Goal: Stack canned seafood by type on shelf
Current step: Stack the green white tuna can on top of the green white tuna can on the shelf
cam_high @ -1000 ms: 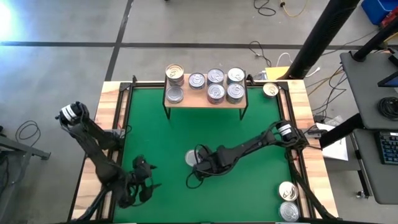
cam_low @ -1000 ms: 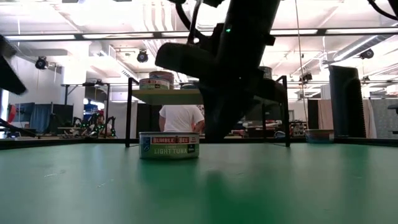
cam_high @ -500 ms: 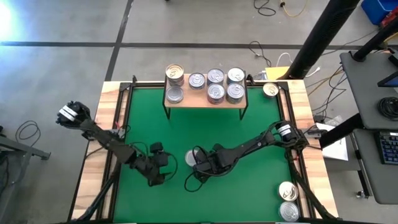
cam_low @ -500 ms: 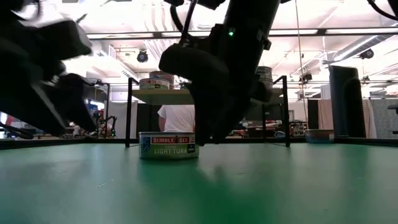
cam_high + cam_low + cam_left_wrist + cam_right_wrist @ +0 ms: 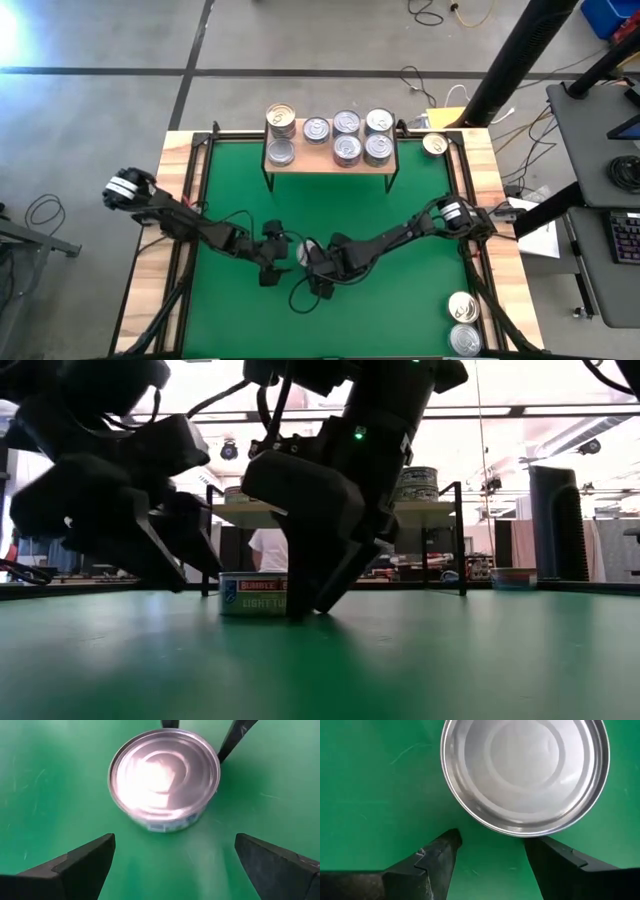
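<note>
From straight overhead one camera takes in my whole green worktop [image 5: 400, 200], both my arms and the shelf [image 5: 330, 158] at the far edge, while a second sits at worktop height and looks level across the felt into the room behind, very close to my arms. The cameras on my two wrists each look steeply down from close range. All four share the same tuna can [image 5: 303, 253] [image 5: 252, 593] [image 5: 165, 775] [image 5: 525, 772] mid-worktop.
</note>
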Robot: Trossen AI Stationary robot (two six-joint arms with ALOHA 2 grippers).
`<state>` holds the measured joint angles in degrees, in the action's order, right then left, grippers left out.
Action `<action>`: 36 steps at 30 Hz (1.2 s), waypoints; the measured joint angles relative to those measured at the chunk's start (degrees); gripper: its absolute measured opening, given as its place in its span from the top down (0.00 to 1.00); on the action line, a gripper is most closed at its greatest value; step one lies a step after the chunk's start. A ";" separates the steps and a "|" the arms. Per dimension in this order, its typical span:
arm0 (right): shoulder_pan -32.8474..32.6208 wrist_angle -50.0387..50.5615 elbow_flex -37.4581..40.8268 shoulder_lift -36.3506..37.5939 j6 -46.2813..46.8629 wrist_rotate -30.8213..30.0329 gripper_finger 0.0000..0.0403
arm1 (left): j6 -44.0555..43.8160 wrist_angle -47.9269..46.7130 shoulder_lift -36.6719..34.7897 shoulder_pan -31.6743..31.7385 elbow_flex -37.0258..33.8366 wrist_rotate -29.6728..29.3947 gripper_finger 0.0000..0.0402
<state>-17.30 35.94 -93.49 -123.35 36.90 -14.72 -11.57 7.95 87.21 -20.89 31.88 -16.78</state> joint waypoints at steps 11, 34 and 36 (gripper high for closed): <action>1.31 -0.19 -0.55 -0.22 -4.34 2.05 0.43 | 2.35 0.09 13.68 2.94 9.43 0.44 0.01; 1.99 1.41 -0.74 -0.15 -2.81 3.78 0.44 | 3.66 13.53 17.16 2.86 8.82 0.58 0.05; 2.03 1.49 -0.74 -0.11 -2.78 3.77 0.45 | 3.02 13.19 17.07 2.41 9.06 0.51 0.05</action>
<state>-15.27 37.43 -94.24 -123.46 34.12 -10.94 -8.55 21.14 104.28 -18.49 40.94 -16.26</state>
